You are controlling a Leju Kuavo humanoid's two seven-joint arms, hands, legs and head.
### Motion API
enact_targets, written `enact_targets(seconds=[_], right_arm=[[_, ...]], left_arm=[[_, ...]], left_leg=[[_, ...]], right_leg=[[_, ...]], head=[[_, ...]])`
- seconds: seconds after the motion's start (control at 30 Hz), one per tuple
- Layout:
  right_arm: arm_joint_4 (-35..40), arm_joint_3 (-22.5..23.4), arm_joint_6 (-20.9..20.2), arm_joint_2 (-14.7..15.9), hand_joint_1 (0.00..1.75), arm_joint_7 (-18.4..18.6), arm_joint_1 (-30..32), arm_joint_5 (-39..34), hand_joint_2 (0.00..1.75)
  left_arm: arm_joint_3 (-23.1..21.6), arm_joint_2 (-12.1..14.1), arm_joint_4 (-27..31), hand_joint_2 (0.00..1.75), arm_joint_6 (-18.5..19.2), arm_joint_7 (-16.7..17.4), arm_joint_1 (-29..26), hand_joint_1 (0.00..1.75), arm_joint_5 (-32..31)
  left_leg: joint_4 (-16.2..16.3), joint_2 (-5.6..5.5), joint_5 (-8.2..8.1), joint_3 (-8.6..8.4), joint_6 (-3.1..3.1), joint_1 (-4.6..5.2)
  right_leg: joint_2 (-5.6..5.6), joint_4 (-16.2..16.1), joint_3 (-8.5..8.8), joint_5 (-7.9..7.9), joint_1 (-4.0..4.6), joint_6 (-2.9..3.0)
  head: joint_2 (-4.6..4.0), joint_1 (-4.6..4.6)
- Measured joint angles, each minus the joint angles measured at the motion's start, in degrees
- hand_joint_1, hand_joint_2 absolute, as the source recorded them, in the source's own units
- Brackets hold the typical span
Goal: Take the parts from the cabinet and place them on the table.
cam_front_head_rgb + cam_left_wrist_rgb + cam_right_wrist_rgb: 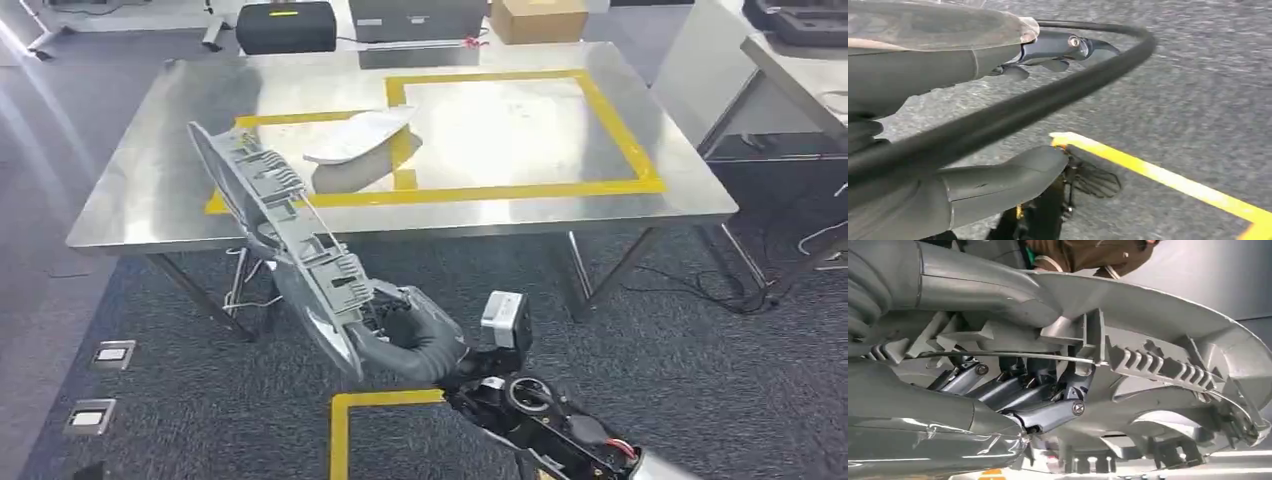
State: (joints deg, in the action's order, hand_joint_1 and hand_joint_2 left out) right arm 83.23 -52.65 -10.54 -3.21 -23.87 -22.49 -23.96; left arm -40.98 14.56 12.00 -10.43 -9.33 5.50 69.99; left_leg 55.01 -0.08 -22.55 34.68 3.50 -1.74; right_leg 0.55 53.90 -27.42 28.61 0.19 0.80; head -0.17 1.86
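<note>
Down at the far left of the head view, two small floor plates [100, 385] sit in the grey carpet [200, 420] beside the near left corner of the steel counter [150, 190]. Over that near left edge a long grey ribbed plastic part [285, 245] hangs tilted in the air, its upper end above the counter's front left area and its lower end out over the carpet. The right robot hand [400, 335] holds this part at its lower end; in the right wrist view its dark fingers [1048, 390] are curled up into the part's ribbed underside with the thick thumb pressed against the outer shell. On the counter, near the middle and lying across the yellow tape outline [600, 120], rests a second part, pale and shell-shaped [360, 135]. Beyond the far edge stand a black case [285, 27], a grey box [415, 18] and a cardboard box [538, 18]. In the left wrist view the left robot hand [998, 115] hangs above carpet and a yellow floor line [1158, 175], fingers apart, gripping nothing, a black cable [1058, 95] crossing in front of it.
</note>
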Motion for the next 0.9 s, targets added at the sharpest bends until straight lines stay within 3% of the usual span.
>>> enact_targets(seconds=[0.03, 0.1, 0.17, 0.2, 0.3, 0.33, 0.37, 0.4, 0.47, 0.5, 0.53, 0.57, 0.6, 0.63, 0.67, 0.7, 0.73, 0.8, 0.83, 0.87, 0.9], right_arm=[[0.0, 0.0, -0.02, 0.0, 1.75, 0.0, -0.04, 0.0, 1.75], [0.0, 0.02, -0.04, 0.0, 1.75, -0.02, -0.03, -0.02, 1.75], [0.0, 0.02, -0.15, 0.0, 1.75, 0.0, 0.01, -0.13, 1.75], [0.0, 0.04, -0.31, 0.0, 1.75, -0.07, 0.0, -0.26, 1.75], [0.0, 0.04, -0.48, 0.0, 1.75, -0.17, 0.14, -0.48, 1.75], [-0.02, 0.07, -0.48, 0.02, 1.75, -0.15, 0.27, -0.48, 1.75], [-0.02, 0.09, -0.48, 0.04, 1.75, -0.15, 0.4, -0.5, 1.75], [-0.02, 0.11, -0.52, 0.04, 1.75, -0.15, 0.43, -0.63, 1.75], [-0.02, 0.17, -0.85, 0.04, 1.75, -0.24, 0.43, -0.9, 1.75], [-0.02, 0.22, -1.05, 0.04, 1.75, -0.35, 0.49, -1.16, 1.75], [-0.04, 0.26, -1.09, 0.04, 1.75, -0.46, 0.38, -1.38, 1.75], [0.0, 0.31, -1.16, 0.02, 1.75, -0.52, 0.32, -1.57, 1.75], [-0.02, 0.37, -1.18, 0.02, 1.75, -0.57, 0.38, -1.83, 1.75], [-0.04, 0.35, -1.16, 0.02, 1.75, -0.52, 0.5, -1.86, 1.75], [-0.07, 0.37, -1.18, 0.02, 1.75, -0.5, 0.48, -2.01, 1.75], [-0.07, 0.42, -1.18, 0.0, 1.75, -0.59, 0.31, -2.03, 1.75], [-0.07, 0.42, -1.18, 0.0, 1.75, -0.72, 0.07, -2.12, 1.75], [-0.09, 0.42, -1.18, 0.0, 1.75, -1.01, 0.08, -2.29, 1.75], [-0.15, 0.42, -1.18, 0.0, 1.75, -1.03, 0.16, -2.44, 1.75], [-0.22, 0.42, -1.16, 0.0, 1.75, -1.05, 0.28, -2.47, 1.75], [-0.24, 0.44, -1.16, 0.0, 1.75, -1.07, 0.38, -2.6, 1.75]], left_arm=[[0.0, 0.02, 0.0, 1.75, 0.02, 0.0, -0.03, 0.0, 0.02], [-0.02, -0.18, 0.0, 1.75, 0.02, 0.0, -0.11, 0.0, 0.02], [-0.02, -0.18, 0.0, 1.75, 0.0, 0.0, -0.16, 0.0, 0.04], [0.0, -0.07, 0.0, 1.75, -0.04, 0.0, -0.15, 0.0, 0.04], [0.0, 0.04, 0.0, 1.75, -0.04, 0.0, -0.16, 0.0, 0.04], [-0.02, 0.02, 0.0, 1.75, -0.04, 0.0, -0.2, 0.0, 0.04], [-0.02, 0.0, 0.0, 1.75, -0.07, 0.0, -0.26, 0.0, 0.04], [-0.02, 0.0, 0.0, 1.75, -0.04, 0.0, -0.27, 0.0, 0.04], [-0.02, -0.02, 0.0, 1.75, -0.07, 0.0, -0.25, 0.0, 0.04], [-0.02, -0.4, 0.0, 1.75, -0.09, 0.0, -0.26, 0.0, 0.04], [-0.02, -0.42, 0.0, 1.75, -0.11, -0.04, -0.09, 0.0, 0.04], [-0.04, -0.35, 0.0, 1.75, -0.22, -0.26, -0.09, 0.0, 0.04], [-0.04, -0.44, 0.0, 1.75, -0.26, -0.28, -0.26, 0.0, 0.13], [-0.04, -0.46, 0.0, 1.75, -0.35, -0.42, -0.39, 0.0, 0.2], [-0.09, -0.57, 0.0, 1.75, -0.42, -0.48, -0.31, 0.0, 0.24], [-0.13, -0.66, 0.02, 1.75, -0.42, -0.52, -0.19, 0.0, 0.35], [-0.15, -0.7, 0.0, 1.75, -0.42, -0.57, 0.14, 0.0, 0.35], [-0.15, -0.44, 0.0, 1.75, -0.52, -0.59, 0.23, 0.0, 0.41], [-0.15, -0.39, 0.0, 1.75, -0.55, -0.59, 0.12, 0.0, 0.46], [-0.17, -0.39, 0.0, 1.75, -0.57, -0.59, 0.02, 0.0, 0.46], [-0.17, -0.31, 0.0, 1.75, -0.61, -0.61, -0.09, 0.0, 0.46]], left_leg=[[0.0, -0.26, -0.25, -0.12, -1.22, -0.08], [-0.01, -0.22, -0.89, -0.21, -2.19, 0.02], [-0.01, -0.26, -1.31, -1.25, -3.14, 0.11], [0.0, -0.25, -1.6, -1.72, -3.57, 0.23], [0.0, -0.25, -2.65, -2.76, -4.13, 0.72], [0.0, -0.29, -3.07, -3.24, -4.17, 0.9], [0.0, -0.39, -3.54, -3.89, -4.18, 1.08], [0.0, -0.45, -4.06, -4.7, -4.22, 1.27], [-0.14, -0.43, -5.1, -6.24, -4.2, 1.54], [-0.13, -0.33, -5.39, -6.63, -4.11, 1.38], [-0.31, -0.48, -5.47, -6.44, -3.82, 1.3], [-0.55, -0.32, -5.58, -6.29, -3.38, 1.06], [0.09, -0.17, -5.13, -6.7, -2.92, 1.04], [-0.1, -0.02, -4.67, -7.09, -2.43, 0.97], [0.74, 0.02, -5.69, -6.94, -2.2, 0.68], [2.81, -0.04, -6.58, -5.95, -2.16, 0.79], [6.51, -0.1, -8.21, -3.87, -1.89, 0.72], [15.17, -0.09, -11.81, 1.63, -1.25, 0.52], [17.43, -0.07, -12.16, 3.68, -0.96, 0.34], [16.69, -0.06, -10.83, 4.25, -0.62, 0.09], [13.57, -0.07, -8.34, 3.55, -0.3, -0.08]], right_leg=[[0.03, -0.24, 0.3, 0.37, -0.02, -0.22], [0.12, 0.01, 1.62, 0.3, -0.05, -0.77], [-0.06, 0.93, 1.38, 1.4, -0.45, -1.29], [-0.2, 4.43, -0.12, 2.9, -0.52, -1.45], [-0.2, 18.63, -8.64, 8.15, -0.54, -1.61], [-0.2, 20.16, -10.3, 8.5, -0.53, -1.49], [-0.2, 18.95, -10.67, 7.3, -0.43, -1.19], [-0.19, 15.35, -9.91, 4.65, -0.18, -0.67], [-0.3, 5.44, -7.1, -3.18, 0.52, 1.14], [-0.59, 2.77, -6.86, -5.28, 1.14, 1.93], [-0.72, 1.84, -6.84, -4.15, 1.43, 1.92], [-0.67, 1.73, -5.82, -5.03, 1.69, 1.67], [-0.43, 0.79, -6.31, -5.1, 1.91, 1.9], [-0.19, 0.41, -4.93, -5.24, 1.93, 2.16], [-0.37, -0.62, -3.79, -5.55, 1.13, 2.12], [-0.22, -0.79, -3.55, -5.6, 1.14, 2.22], [-0.24, -0.78, -3.56, -5.56, 1.11, 2.29], [-0.16, -0.76, -3.52, -5.25, 1.05, 2.39], [0.03, -0.7, -3.5, -5.11, 0.97, 2.35], [0.26, -0.59, -3.37, -4.95, 0.85, 2.2], [0.46, -0.48, -3.18, -4.71, 0.66, 1.94]], head=[[0.0, -0.18], [0.0, -1.05], [0.0, -1.6], [0.0, -1.84], [0.0, -2.87], [0.0, -3.06], [0.0, -3.22], [0.0, -3.5], [0.0, -4.07], [0.0, -3.94], [0.0, -3.41], [0.0, -3.92], [0.0, -4.0], [0.0, -4.11], [0.0, -4.27], [0.0, -4.02], [0.0, -3.65], [0.0, -3.13], [0.0, -2.87], [0.0, -2.49], [0.0, -2.25]])
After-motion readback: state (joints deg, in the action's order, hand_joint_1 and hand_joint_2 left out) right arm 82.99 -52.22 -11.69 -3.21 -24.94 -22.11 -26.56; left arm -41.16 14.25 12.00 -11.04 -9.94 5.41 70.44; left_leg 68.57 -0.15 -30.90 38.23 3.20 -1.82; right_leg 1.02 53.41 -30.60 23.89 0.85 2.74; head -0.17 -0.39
